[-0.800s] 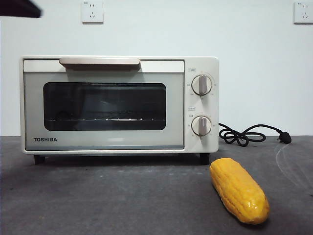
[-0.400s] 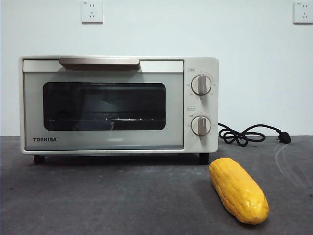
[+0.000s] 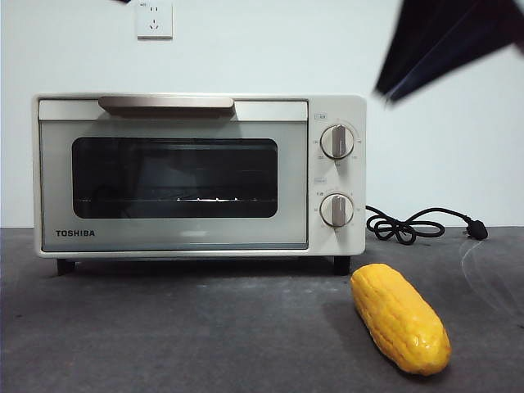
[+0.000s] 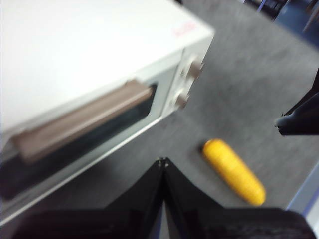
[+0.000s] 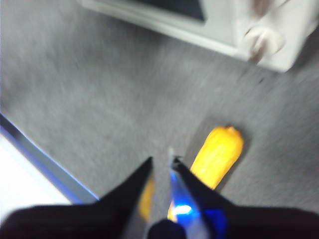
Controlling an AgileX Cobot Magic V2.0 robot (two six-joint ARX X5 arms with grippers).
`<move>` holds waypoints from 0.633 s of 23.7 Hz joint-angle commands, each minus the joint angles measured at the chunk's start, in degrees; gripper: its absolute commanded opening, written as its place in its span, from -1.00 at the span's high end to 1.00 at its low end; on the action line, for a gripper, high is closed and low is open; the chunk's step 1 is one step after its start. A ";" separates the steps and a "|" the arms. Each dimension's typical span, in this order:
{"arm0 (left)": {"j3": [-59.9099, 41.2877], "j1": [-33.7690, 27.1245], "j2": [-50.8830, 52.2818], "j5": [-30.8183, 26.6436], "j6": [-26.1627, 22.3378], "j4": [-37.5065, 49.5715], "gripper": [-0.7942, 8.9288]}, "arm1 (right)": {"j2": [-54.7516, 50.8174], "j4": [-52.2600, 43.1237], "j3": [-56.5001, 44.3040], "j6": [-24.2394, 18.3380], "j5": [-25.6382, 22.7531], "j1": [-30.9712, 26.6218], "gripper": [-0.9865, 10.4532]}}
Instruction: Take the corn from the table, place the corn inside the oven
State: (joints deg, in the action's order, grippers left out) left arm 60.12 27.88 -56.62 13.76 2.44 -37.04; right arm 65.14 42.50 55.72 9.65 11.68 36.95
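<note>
both wrist views blurred. right gripper (image 5: pixel 162 167) above the corn (image 3: pixel 400 318), jaws narrowly parted, empty. left gripper (image 4: pixel 163 163) pressed closed, high by the oven (image 3: pixel 199 174). corn on table (image 3: pixel 180 336), door closed.

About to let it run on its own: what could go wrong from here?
1. The oven door is shut, so the corn has nowhere to go until it is opened.
2. The corn lies loose on the table; being rounded, it may roll if nudged off-centre.
3. The power cord lies behind the corn and could snag an arm.
</note>
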 commanded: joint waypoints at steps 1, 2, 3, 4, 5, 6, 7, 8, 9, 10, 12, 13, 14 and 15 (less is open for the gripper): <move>-0.09 0.09 -0.15 -2.78 -3.15 -2.47 0.85 | 4.31 0.07 -0.07 2.40 -3.45 2.84 0.41; -0.09 0.09 -0.15 -3.61 -3.21 -3.28 0.85 | 5.62 0.28 -0.04 2.67 -4.37 3.54 0.35; -0.09 0.09 -0.15 -4.22 -3.23 -4.13 0.85 | 7.21 0.52 -0.07 3.30 -5.31 4.26 0.28; -0.09 0.09 -0.13 -4.83 -3.28 -4.96 0.85 | 8.68 0.81 -0.07 4.04 -6.05 4.81 0.19; -0.09 0.07 -0.13 -4.96 -3.48 -5.60 0.85 | 9.86 1.07 -0.04 4.35 -6.54 5.18 0.10; -0.09 0.07 -0.13 -5.05 -3.82 -6.29 0.85 | 11.41 1.31 -0.07 4.59 -7.32 5.55 0.02; -0.09 0.04 -0.15 -5.05 -3.87 -6.71 0.85 | 12.44 1.51 -0.07 4.90 -7.87 5.75 -0.02; -0.09 0.07 -0.13 -5.03 -3.89 -7.02 0.85 | 13.42 1.62 -0.07 5.07 -8.57 5.79 -0.03; -0.09 0.07 -0.15 -5.03 -4.00 -7.28 0.85 | 14.71 1.60 -0.07 5.16 -8.96 5.79 -0.06; -0.09 0.07 -0.15 -5.03 -4.00 -7.48 0.85 | 15.61 1.60 -0.07 5.14 -9.05 5.79 -0.06; -0.09 0.09 -0.15 -5.03 -3.98 -7.85 0.85 | 17.49 1.55 -0.07 5.20 -9.84 5.79 -0.06; -0.09 0.09 -0.15 -5.03 -4.00 -8.15 0.85 | 18.49 1.51 -0.07 5.25 -10.60 5.79 -0.06; -0.09 0.09 -0.15 -5.03 -4.00 -8.39 0.85 | 19.32 1.51 -0.07 5.25 -11.08 5.79 -0.06; -0.09 0.09 -0.15 -5.03 -4.00 -8.66 0.85 | 20.31 1.46 -0.07 5.25 -11.15 5.79 -0.06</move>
State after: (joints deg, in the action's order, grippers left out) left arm 60.12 27.88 -56.64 8.69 -0.89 -45.69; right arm 84.71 44.05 55.72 14.37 0.82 42.52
